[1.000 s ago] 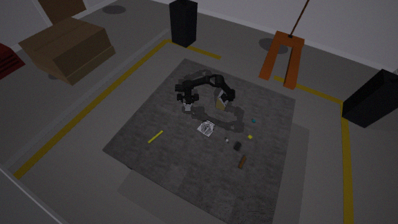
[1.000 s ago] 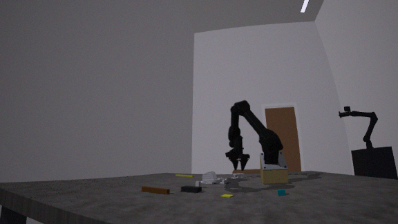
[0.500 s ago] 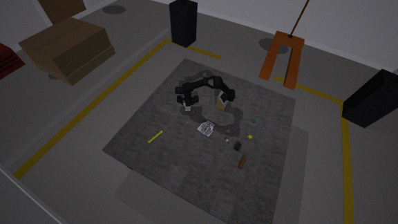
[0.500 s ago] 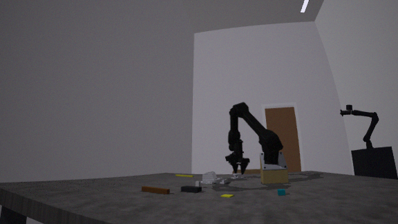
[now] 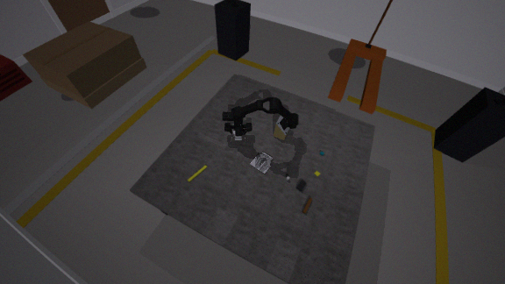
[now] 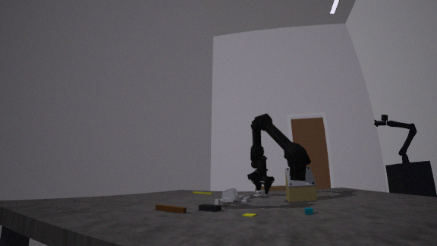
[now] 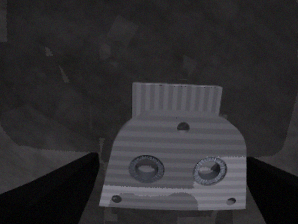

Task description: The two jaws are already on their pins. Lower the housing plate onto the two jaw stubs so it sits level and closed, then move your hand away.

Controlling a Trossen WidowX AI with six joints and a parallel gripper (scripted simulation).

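Note:
The light grey housing plate has two round ringed holes, several small holes and a ribbed tab at its far edge. It is low over or on the table; which one I cannot tell. My gripper is open around it, one finger at each side. The right finger is very near the plate's right edge in the wrist view; a gap shows at the left finger. A pale mechanism stands apart on the table; its jaws, pins and stubs are too small to make out.
The arm's base stands on a tan block. Also on the table are a small white piece, a black block, a brown bar, a yellow square, a teal cube and a yellow bar.

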